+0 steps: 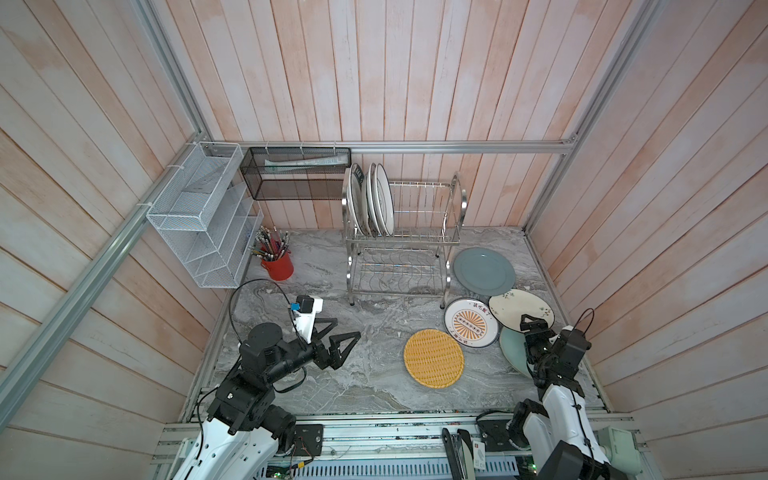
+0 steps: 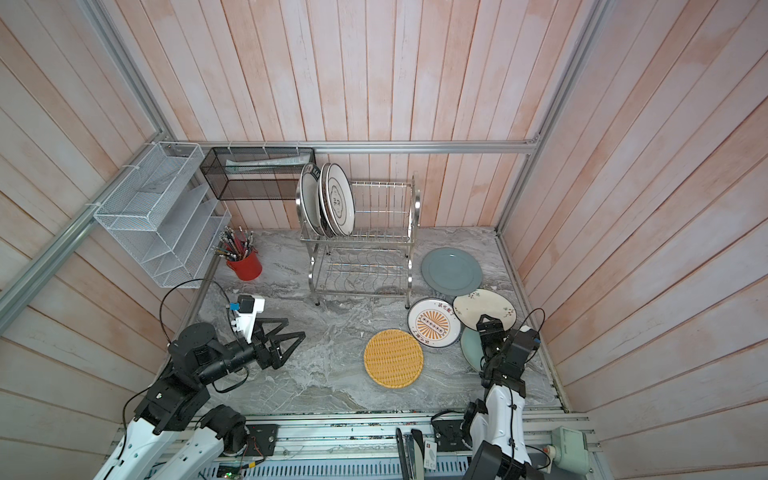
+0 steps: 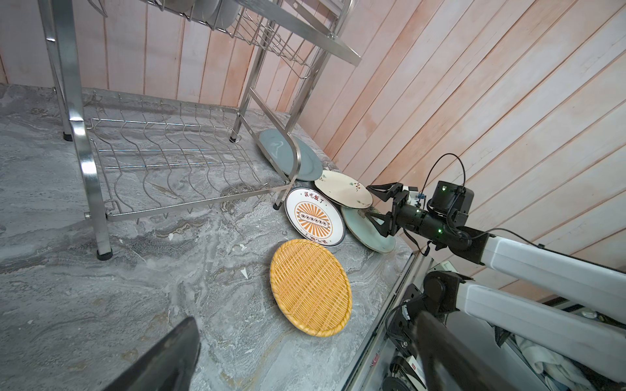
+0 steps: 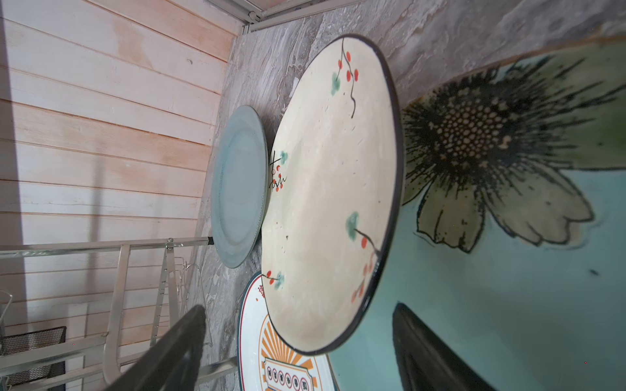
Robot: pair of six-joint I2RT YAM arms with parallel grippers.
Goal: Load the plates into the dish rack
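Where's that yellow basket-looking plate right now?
The round yellow woven plate lies flat on the grey marble table, right of centre in both top views, beside the white orange-sunburst plate.

There are five flat plates (image 1: 484,270), about three upright plates (image 1: 382,199), one steel rack (image 1: 459,199), one white wire shelf (image 1: 195,216), one black basket (image 1: 291,187) and one red cup (image 1: 279,266).

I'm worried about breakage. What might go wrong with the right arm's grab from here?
1. The right gripper straddles only the rim of the cream floral plate; lifted, it may tilt and slip.
2. That plate overlaps the sunburst plate and the teal plate; pulling it may drag them, and the teal one lies near the table edge.
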